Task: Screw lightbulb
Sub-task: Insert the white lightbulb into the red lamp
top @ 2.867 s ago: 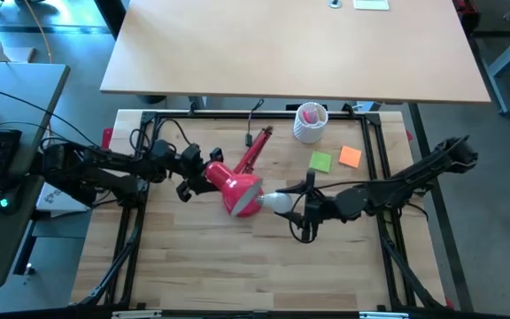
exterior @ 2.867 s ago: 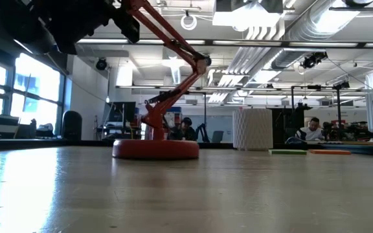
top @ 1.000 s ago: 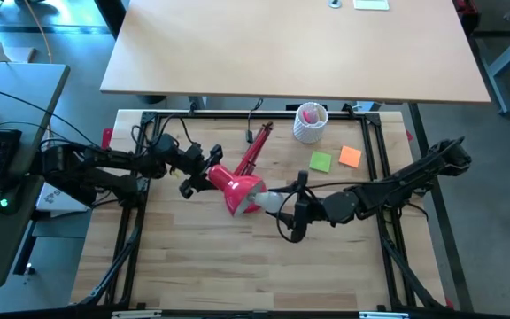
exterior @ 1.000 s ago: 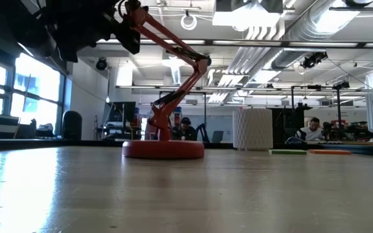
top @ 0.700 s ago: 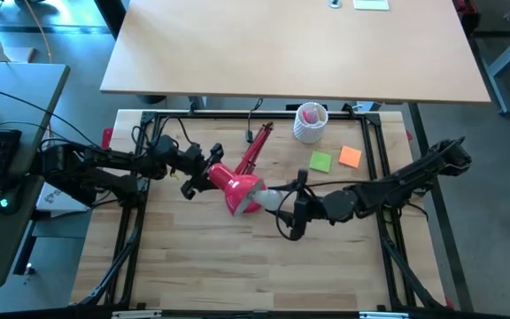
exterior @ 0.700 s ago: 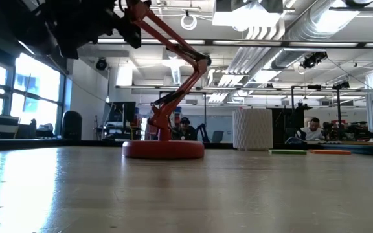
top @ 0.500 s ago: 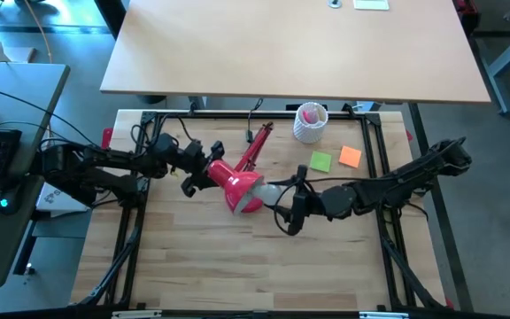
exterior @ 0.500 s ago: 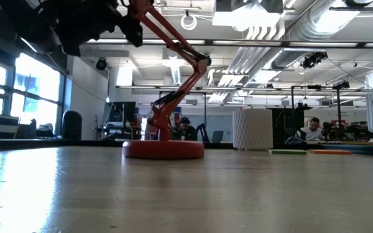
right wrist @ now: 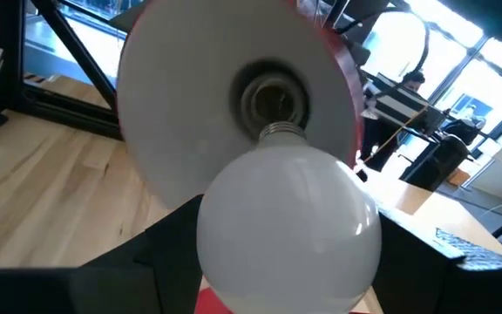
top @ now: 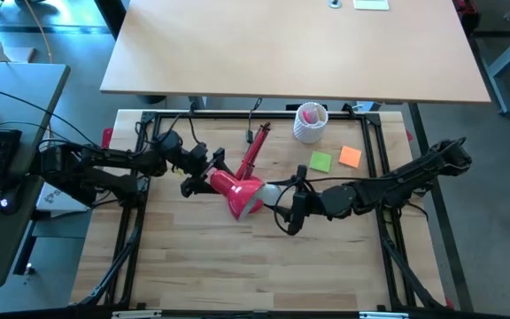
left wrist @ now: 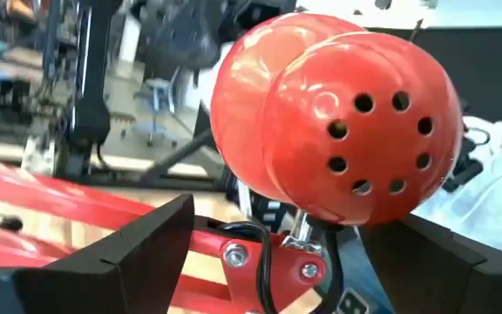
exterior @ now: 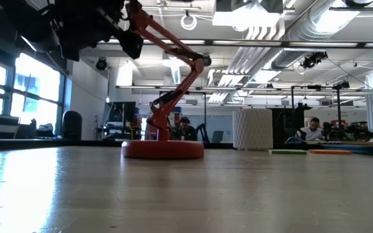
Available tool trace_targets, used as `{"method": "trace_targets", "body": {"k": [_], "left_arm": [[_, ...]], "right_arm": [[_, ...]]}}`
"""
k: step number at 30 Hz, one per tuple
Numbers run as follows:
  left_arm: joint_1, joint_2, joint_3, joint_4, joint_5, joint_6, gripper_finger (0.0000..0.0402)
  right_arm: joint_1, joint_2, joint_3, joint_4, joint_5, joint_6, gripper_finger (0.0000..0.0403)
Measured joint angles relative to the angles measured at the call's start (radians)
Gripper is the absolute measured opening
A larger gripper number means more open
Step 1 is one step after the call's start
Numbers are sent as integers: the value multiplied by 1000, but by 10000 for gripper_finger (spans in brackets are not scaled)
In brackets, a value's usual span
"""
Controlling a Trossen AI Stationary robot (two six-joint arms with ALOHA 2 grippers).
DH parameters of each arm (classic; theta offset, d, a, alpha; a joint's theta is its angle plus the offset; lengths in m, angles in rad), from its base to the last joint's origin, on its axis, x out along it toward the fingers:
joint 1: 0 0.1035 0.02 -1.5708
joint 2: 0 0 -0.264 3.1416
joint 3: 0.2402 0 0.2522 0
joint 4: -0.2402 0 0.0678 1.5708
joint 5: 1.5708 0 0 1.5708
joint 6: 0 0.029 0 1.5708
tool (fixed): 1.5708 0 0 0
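Note:
A red desk lamp stands on its round base [exterior: 162, 150], and its jointed arm [top: 253, 152] carries the red shade [top: 239, 192] above mid-table. My left gripper [top: 202, 174] is open. Its fingers [left wrist: 151, 249] stand on either side of the shade's vented back [left wrist: 338, 122] without touching it. The white lightbulb [top: 274, 190] hangs at the shade's open mouth [right wrist: 234, 78], and my right gripper [top: 290, 206] is shut on it. In the low view, dark arm parts hide the shade. My right gripper pinches the lightbulb's white globe [right wrist: 220, 253] at its widest part, one finger on each side. The fingers come in about level from the table's right. The bulb is lifted clear, with its screw base [right wrist: 275, 131] at the socket's mouth [right wrist: 273, 100]. I cannot tell whether it is inside.
At the back of the table stands a white perforated cup [top: 309, 122], with a green note [top: 320, 161] and an orange note [top: 351, 157] beside it. Black frame rails [top: 374, 151] edge the table. Bare wood [top: 255, 266] fills the near half. People sit in the room behind [exterior: 313, 129].
My left gripper has rolled a little behind the shade. The lamp's upper arm now sits slightly lower at its shade end. The lamp's base has shifted a little to the right.

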Motion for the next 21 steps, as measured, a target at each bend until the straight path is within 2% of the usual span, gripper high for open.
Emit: {"method": "trace_targets", "body": {"k": [5,12,16,21], "left_arm": [[67,4,-6,-123,12,28,319],[148,4,-6,-157,9,6,319],[187,-7,-6,-268,-1,-8,319],[211,-57,-5,-415,-31,57,319]], "right_arm": [[-1,0,0,-1,4,-5,252],[-11,0,0,-16,3,-15,252],[-12,0,0,-39,3,-8,252],[-11,0,0,-45,0,-5,252]]}}
